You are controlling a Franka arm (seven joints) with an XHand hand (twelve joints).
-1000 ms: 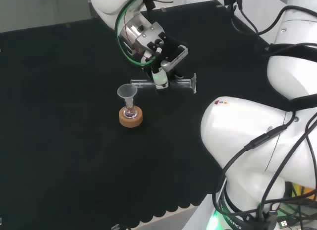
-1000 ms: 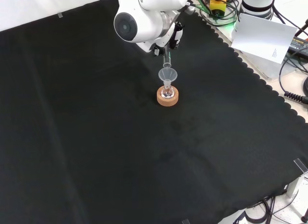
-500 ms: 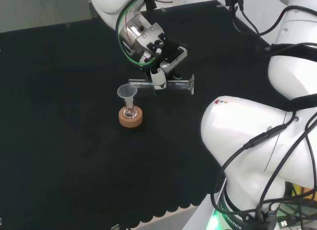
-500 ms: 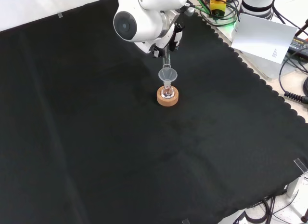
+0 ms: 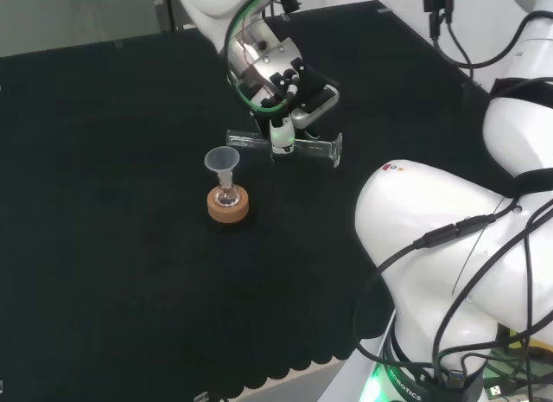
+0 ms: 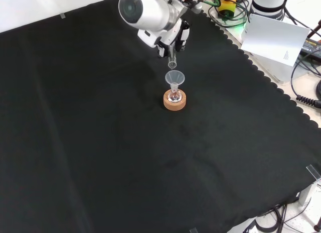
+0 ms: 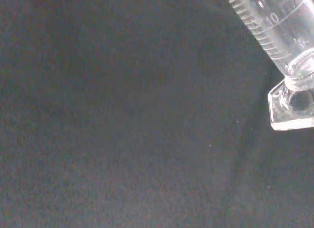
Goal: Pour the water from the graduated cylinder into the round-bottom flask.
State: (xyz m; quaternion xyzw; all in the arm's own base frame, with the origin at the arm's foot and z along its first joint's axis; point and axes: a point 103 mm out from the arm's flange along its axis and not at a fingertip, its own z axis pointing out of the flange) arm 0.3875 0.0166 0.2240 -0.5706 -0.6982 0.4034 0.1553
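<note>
Head camera is looking over the arm; front camera is facing it, both sharing the cork-ringed flask (image 5: 227,197); wrist camera is hugging the cylinder (image 7: 274,37).

Head view: graduated cylinder (image 5: 304,145) lies about level in the hand (image 5: 281,134), fingers curled round its middle. Its mouth end reaches left of the fingers, its base right of them. Funnel (image 5: 222,163) sits below and left of the fingers, in the round-bottom flask (image 5: 226,195). Flask rests on cork ring (image 5: 228,207), on the cloth (image 5: 104,203).
</note>
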